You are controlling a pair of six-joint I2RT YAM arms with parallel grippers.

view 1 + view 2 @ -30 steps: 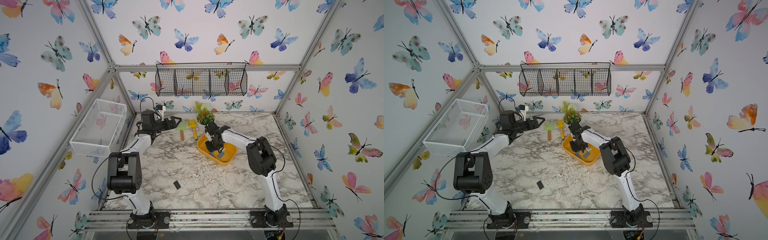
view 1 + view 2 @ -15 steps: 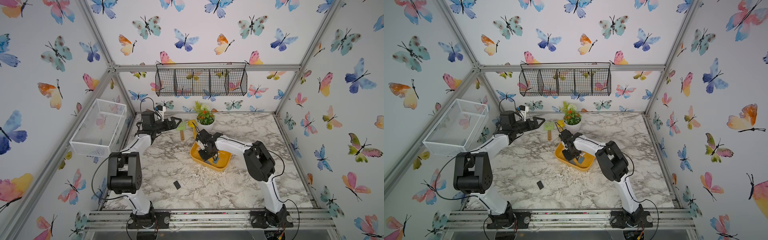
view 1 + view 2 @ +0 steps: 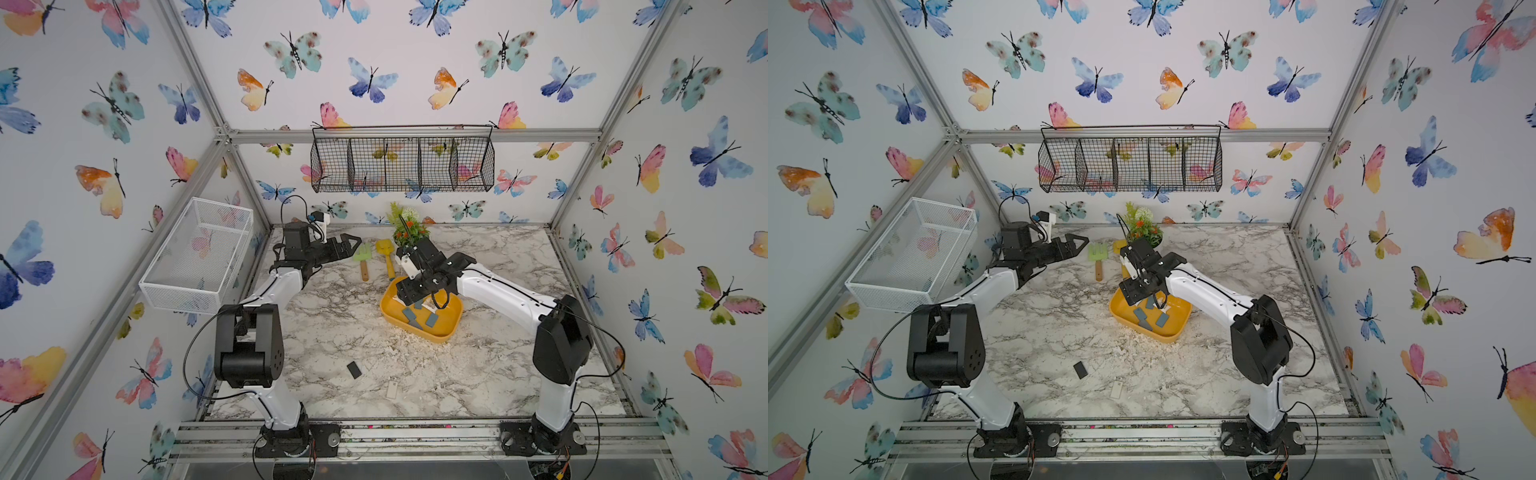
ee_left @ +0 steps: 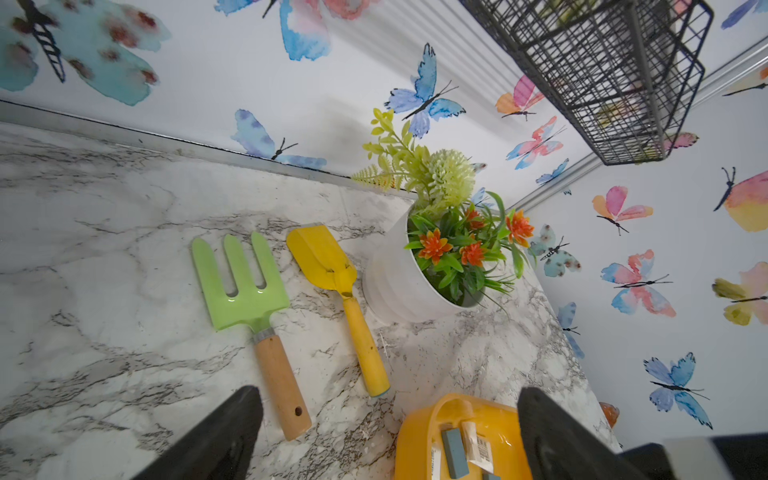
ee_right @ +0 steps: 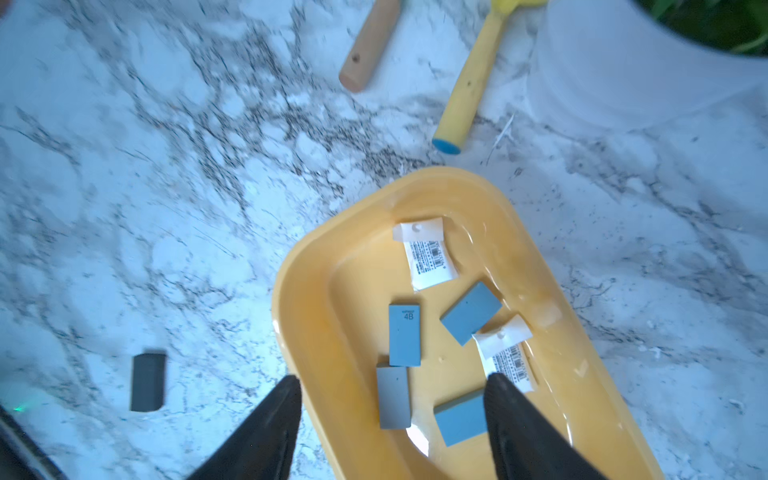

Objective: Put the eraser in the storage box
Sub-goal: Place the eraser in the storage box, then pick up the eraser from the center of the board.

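while right fingers (image 5: 266,432) gape empty | eraser (image 5: 393,397) lies between them, down in storage box (image 5: 299,299) | left fingers (image 4: 216,440) wide

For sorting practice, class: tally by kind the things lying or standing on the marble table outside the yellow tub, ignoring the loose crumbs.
Garden tools: 2 (green fork, yellow shovel)
Potted plant: 1
Dark eraser: 1
White packet: 1
Total: 5

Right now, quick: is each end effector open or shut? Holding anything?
Left end effector: open, holding nothing.
Right end effector: open, holding nothing, over the yellow box.
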